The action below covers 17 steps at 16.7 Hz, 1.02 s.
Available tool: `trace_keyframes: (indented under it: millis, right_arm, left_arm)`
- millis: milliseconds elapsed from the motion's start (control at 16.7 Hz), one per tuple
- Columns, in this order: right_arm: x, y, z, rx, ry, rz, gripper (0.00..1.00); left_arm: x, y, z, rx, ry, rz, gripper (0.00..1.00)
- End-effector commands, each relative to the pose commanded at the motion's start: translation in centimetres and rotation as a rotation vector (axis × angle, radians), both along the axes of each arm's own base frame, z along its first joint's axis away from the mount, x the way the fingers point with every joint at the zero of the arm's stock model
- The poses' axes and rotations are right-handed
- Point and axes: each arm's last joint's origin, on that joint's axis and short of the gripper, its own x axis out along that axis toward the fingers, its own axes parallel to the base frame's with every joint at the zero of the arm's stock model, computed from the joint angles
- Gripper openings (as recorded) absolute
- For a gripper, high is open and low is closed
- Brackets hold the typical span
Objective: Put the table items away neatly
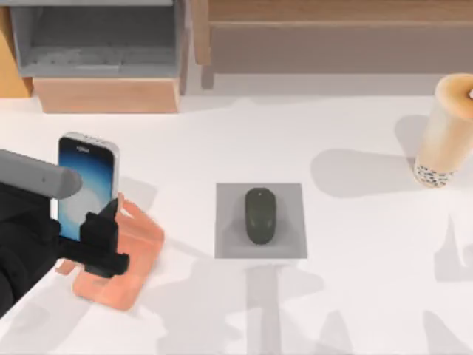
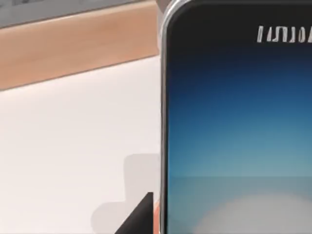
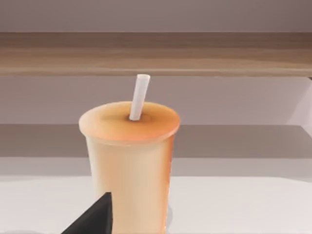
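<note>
- Smartphone (image 1: 87,185): white-edged, blue screen lit, upright at the left of the surface, leaning over the salmon-pink stand (image 1: 137,255). Fills much of the left wrist view (image 2: 239,126).
- Left gripper (image 1: 89,233): at the phone's lower part; fingers appear to be pinching its edges, one dark finger (image 1: 103,222) on its right side.
- Mouse (image 1: 260,214): dark olive-grey, resting on the grey square pad (image 1: 288,240) at mid-surface; looks already placed.
- Cup (image 1: 443,133): tan, speckled base, far right, upright, with white straw (image 3: 139,97).
- Right gripper: close before the cup (image 3: 129,165); one dark finger (image 3: 95,217) visible, spread or not cannot be told.
- Step judged: seating the phone on the stand. Next calls for lowering it squarely into the cradle, then releasing.
</note>
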Motion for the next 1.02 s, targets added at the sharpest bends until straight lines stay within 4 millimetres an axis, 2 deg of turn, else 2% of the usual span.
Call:
trace_keyframes:
  millis: [120, 180, 720, 1020]
  right_arm:
    - [0.0, 0.0, 0.0, 0.000, 0.000, 0.000, 1.00]
    - [0.0, 0.0, 0.0, 0.000, 0.000, 0.000, 1.00]
    - [0.0, 0.0, 0.0, 0.000, 0.000, 0.000, 1.00]
    - [0.0, 0.0, 0.0, 0.000, 0.000, 0.000, 1.00]
  left_arm:
    - [0.0, 0.0, 0.0, 0.000, 0.000, 0.000, 0.98]
    - [0.0, 0.0, 0.0, 0.000, 0.000, 0.000, 1.00]
    - [-0.1, 0.0, 0.0, -0.001, 0.000, 0.001, 1.00]
    - [-2.2, 0.0, 0.2, -0.002, -0.003, -0.002, 1.00]
